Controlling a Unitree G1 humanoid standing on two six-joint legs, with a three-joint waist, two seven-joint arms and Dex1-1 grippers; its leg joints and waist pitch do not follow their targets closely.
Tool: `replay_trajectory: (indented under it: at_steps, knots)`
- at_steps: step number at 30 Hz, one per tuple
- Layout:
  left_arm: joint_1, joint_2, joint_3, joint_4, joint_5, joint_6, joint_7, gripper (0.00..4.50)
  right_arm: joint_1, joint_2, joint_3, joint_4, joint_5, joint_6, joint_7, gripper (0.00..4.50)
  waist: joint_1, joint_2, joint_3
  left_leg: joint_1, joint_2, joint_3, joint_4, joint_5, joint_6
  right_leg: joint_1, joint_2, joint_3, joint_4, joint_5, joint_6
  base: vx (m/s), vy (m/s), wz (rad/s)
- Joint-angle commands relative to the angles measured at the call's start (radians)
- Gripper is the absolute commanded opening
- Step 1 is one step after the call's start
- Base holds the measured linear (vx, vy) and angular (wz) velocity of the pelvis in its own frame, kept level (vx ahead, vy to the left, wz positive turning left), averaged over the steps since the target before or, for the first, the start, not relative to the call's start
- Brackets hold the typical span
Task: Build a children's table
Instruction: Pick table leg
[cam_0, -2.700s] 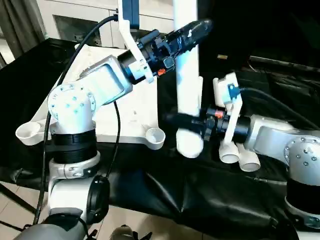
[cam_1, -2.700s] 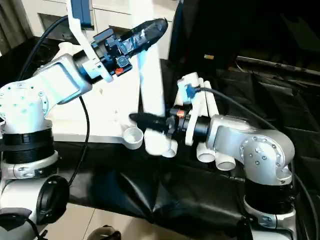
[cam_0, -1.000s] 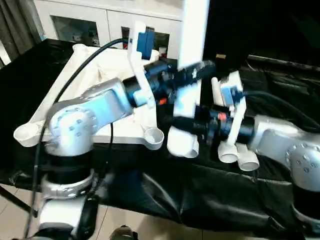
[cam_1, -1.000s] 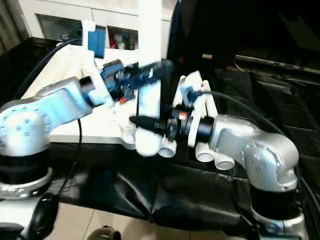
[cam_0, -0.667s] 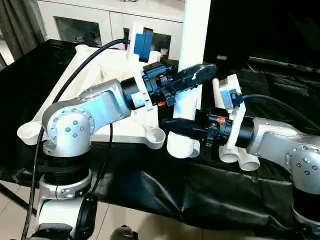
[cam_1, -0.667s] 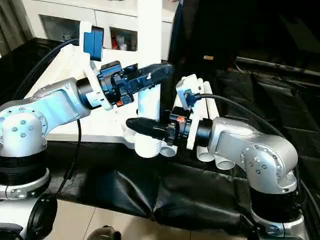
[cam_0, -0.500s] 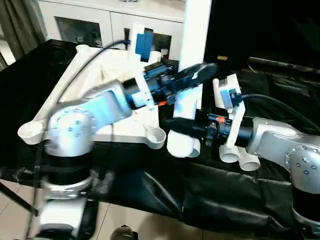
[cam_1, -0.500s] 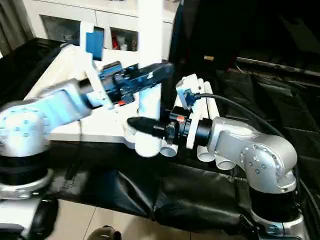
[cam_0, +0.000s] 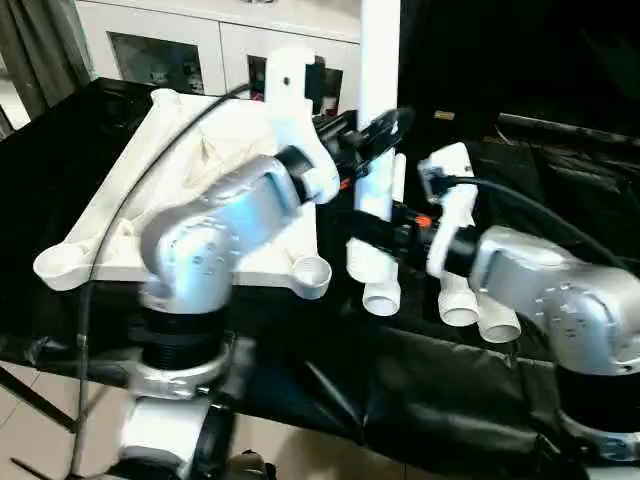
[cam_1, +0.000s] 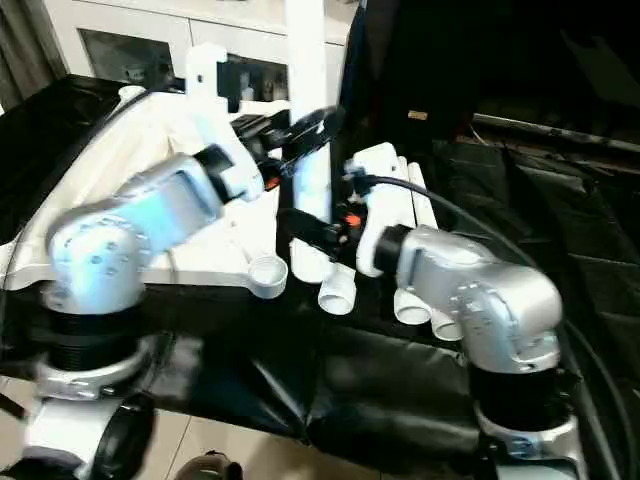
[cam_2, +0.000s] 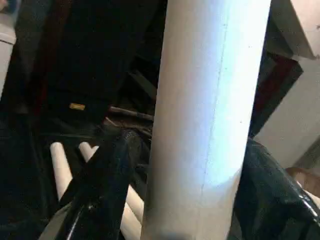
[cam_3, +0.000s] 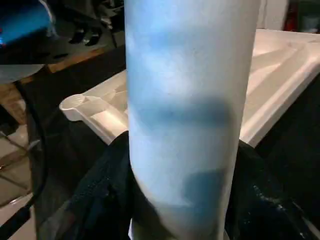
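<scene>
The white leg stood upright mid-frame, pinched between the left gripper above and the right gripper below.

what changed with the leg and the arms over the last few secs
The held leg stayed nearly upright, its lower end still just beside the tabletop's near corner socket. Both arms swung a little. Unchanged: the left gripper clamps it higher up, the right gripper lower down; the tabletop and spare legs stay put.

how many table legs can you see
4, maybe: one upright leg held by both the left pincer and right pincer, three lying on the black cloth behind the right arm, partly hidden.
</scene>
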Motion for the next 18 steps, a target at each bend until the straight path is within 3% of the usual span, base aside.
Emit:
replay_trajectory:
  at_steps: [1,5,12,15,18]
  knots:
    - [0.008,-0.016,0.015,0.02,0.021,-0.014,0.041,2.56,-0.022,0.001,0.006,-0.014,-0.005,-0.015,-0.008,1.93,-0.003,0.007,-0.087,0.02,0.092,-0.052,-0.075,-0.22,-0.062,0.042,-0.117,0.068,-0.092,-0.353,0.002,0.0,0.0,0.0]
    - [0.002,-0.038,0.039,0.018,0.037,-0.032,0.076,2.24,-0.027,0.009,0.011,-0.013,-0.015,-0.016,-0.015,1.93,-0.004,0.006,-0.087,0.019,0.091,-0.051,-0.075,-0.206,-0.055,0.044,-0.116,0.069,-0.089,-0.333,-0.007,0.0,0.0,0.0]
    - [-0.001,-0.022,0.057,0.013,0.034,-0.045,0.071,1.93,-0.032,0.018,0.016,-0.012,-0.042,-0.042,-0.02,1.93,-0.009,0.005,-0.083,0.024,0.091,-0.052,-0.077,-0.247,-0.064,0.039,-0.117,0.067,-0.098,-0.402,0.014,0.0,0.0,0.0]
    - [-0.003,-0.019,0.062,0.012,0.034,-0.046,0.06,1.88,-0.036,0.037,-0.012,-0.003,-0.009,-0.027,-0.018,2.65,-0.009,0.007,-0.083,0.026,0.09,-0.052,-0.077,-0.257,-0.063,0.037,-0.117,0.065,-0.101,-0.422,0.017,0.0,0.0,0.0]
    - [-0.007,-0.003,0.06,0.014,0.02,-0.053,0.018,1.87,-0.038,0.027,-0.016,-0.012,0.006,-0.022,-0.001,2.83,-0.01,0.008,-0.082,0.027,0.089,-0.054,-0.077,-0.268,-0.065,0.036,-0.117,0.064,-0.104,-0.446,0.034,0.0,0.0,0.0]
